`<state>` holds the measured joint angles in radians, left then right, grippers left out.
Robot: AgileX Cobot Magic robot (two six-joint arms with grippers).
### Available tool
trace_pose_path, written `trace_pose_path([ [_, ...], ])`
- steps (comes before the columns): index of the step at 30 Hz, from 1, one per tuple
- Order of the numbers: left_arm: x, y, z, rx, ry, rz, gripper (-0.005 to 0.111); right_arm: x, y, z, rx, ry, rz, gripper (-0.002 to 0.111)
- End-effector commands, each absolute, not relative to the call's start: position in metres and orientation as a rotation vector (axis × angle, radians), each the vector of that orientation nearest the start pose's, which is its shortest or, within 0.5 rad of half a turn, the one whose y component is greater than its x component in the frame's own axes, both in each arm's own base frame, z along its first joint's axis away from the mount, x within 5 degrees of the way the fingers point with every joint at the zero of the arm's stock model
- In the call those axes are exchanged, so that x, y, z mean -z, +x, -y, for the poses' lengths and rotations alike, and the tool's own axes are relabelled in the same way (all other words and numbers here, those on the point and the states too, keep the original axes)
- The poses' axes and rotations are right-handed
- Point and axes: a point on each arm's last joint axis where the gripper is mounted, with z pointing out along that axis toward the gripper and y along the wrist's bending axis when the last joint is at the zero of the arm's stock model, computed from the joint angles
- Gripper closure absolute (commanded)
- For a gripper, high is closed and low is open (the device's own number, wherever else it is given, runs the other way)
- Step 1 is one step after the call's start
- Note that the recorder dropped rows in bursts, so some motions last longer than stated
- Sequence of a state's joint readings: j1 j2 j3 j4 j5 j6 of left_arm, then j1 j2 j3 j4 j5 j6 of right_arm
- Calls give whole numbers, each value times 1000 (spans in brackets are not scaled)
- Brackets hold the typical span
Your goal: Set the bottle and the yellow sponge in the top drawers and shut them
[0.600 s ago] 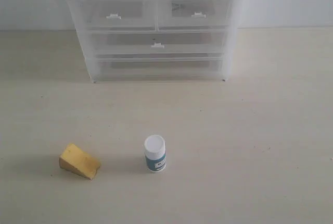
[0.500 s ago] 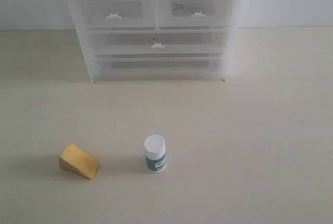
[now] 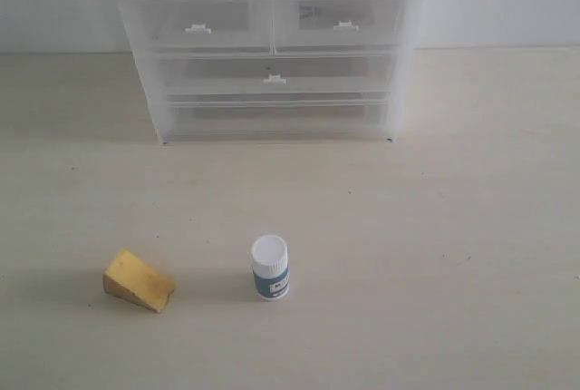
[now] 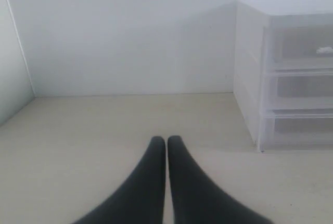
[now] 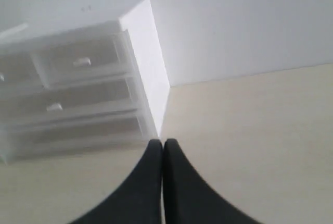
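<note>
Opening stage; nothing is stowed. The bottle [image 3: 270,268] stands upright on the table [image 3: 453,227], with the yellow sponge [image 3: 138,280] lying apart from it toward the left arm's side. The top drawers [image 3: 201,27] are shut. The left gripper [image 4: 166,141] and right gripper [image 5: 162,143] are empty, fingers pressed together. The likely next move is to spread one gripper and pull a drawer's handle tab [image 3: 198,28].

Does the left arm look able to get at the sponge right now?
Probably yes: the sponge lies in the open on that arm's side, the bottle apart; the left gripper is shut, though.
</note>
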<state>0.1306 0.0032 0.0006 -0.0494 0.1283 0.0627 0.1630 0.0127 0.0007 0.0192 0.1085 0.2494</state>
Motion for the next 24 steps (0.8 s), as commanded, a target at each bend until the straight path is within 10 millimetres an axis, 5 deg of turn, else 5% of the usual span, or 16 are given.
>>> trace_pose_path([
  [1,-202,56,-7,-104,-96,-1610,103,-228,54,-8,-417,120,-1330,109],
  [4,-202,56,-7,-104,-96,-1610,103,-240,66,-11,-324,45,-1443,109],
  [8,-202,56,-7,-104,-96,-1610,103,-226,106,-22,-319,34,-1776,109],
  [11,-202,56,-7,-104,-96,-1610,103,-204,148,-57,-392,-122,-2041,109],
  [14,-202,56,-7,-104,-96,-1610,103,-186,174,-103,-499,-294,-2056,109],
  [18,-202,56,-7,-104,-96,-1610,103,-166,200,-161,-750,-303,-2005,109],
  [24,-202,56,-7,-104,-96,-1610,103,-160,237,-225,-1437,-149,-1778,109],
])
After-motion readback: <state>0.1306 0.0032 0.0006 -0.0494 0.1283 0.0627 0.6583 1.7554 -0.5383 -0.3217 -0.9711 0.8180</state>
